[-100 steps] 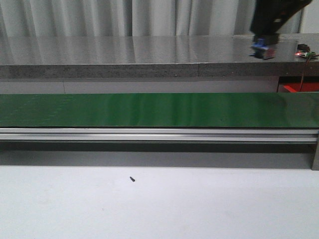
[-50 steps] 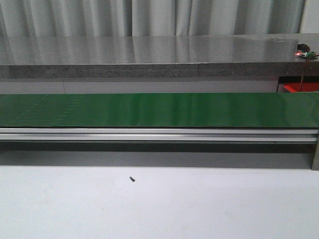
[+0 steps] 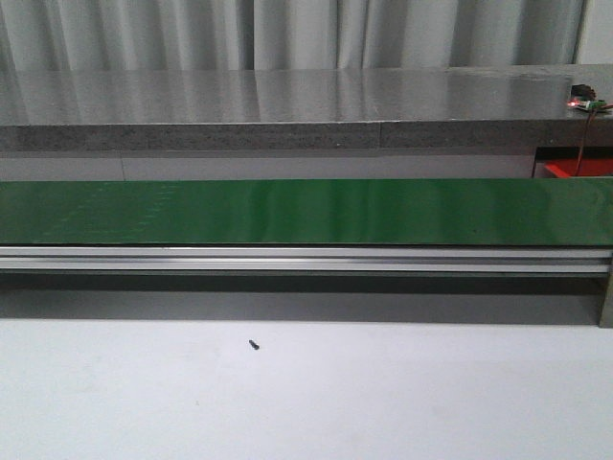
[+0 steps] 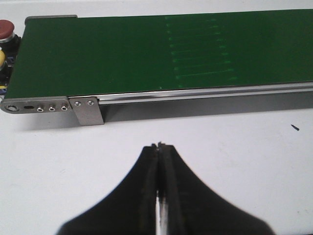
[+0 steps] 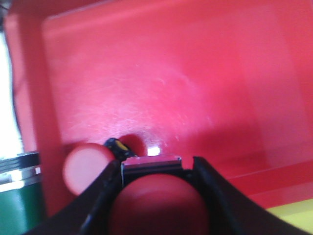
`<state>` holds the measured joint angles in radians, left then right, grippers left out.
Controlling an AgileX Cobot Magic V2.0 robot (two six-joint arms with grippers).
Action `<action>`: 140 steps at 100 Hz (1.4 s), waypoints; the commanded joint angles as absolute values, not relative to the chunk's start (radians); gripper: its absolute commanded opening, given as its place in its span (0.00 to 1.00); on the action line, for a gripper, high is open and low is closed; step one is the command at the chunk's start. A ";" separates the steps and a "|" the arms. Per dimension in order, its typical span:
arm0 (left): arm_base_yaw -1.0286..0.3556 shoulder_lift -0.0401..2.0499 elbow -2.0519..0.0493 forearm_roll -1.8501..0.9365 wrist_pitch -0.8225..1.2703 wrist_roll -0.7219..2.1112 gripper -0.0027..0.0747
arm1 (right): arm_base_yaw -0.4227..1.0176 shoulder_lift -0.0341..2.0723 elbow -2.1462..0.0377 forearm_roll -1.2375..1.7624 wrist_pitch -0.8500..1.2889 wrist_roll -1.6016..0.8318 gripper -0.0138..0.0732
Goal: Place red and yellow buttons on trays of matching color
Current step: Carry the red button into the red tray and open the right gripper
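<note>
Red button (image 5: 159,208) is seen clamped between the fingers of the right gripper (image 5: 159,196), its domed cap filling the gap at the tips, and it is held over the inside of the red tray (image 5: 195,88). A second red button (image 5: 88,166) is already lying in that tray, just beside the gripped one, with a dark, yellow-marked base visible next to it. A yellow edge, possibly the yellow tray (image 5: 293,218), is glimpsed near the corner of the right wrist view.

The left gripper (image 4: 160,147) is closed with nothing between its fingers, and it is hovering over the white table (image 4: 234,161) near the end of the green conveyor belt (image 4: 146,54). At the belt's end, another red button (image 4: 6,28) is partly seen, with something yellow below it that cannot be identified. In the front view the belt is bare and neither arm is shown.

The release is judged to be the step in hand. If the button is dropped from too high, it may bounce or roll against its neighbour, or be tipped onto its side. If the fingers are opened while the arm is drifting toward the yellow edge, the button could be delivered to the wrong tray.
</note>
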<state>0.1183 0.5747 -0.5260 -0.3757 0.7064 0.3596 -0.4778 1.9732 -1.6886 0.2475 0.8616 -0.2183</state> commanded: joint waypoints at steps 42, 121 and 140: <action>0.111 0.578 -0.552 -0.400 0.639 0.359 0.01 | -0.503 2.049 -1.716 0.255 0.765 -0.206 0.29; 0.111 0.578 -0.552 -0.400 0.639 0.359 0.01 | -0.503 2.006 -1.716 0.229 0.781 -0.206 0.62; 0.111 0.578 -0.552 -0.400 0.639 0.359 0.01 | -0.502 1.957 -1.714 0.229 0.805 -0.206 0.62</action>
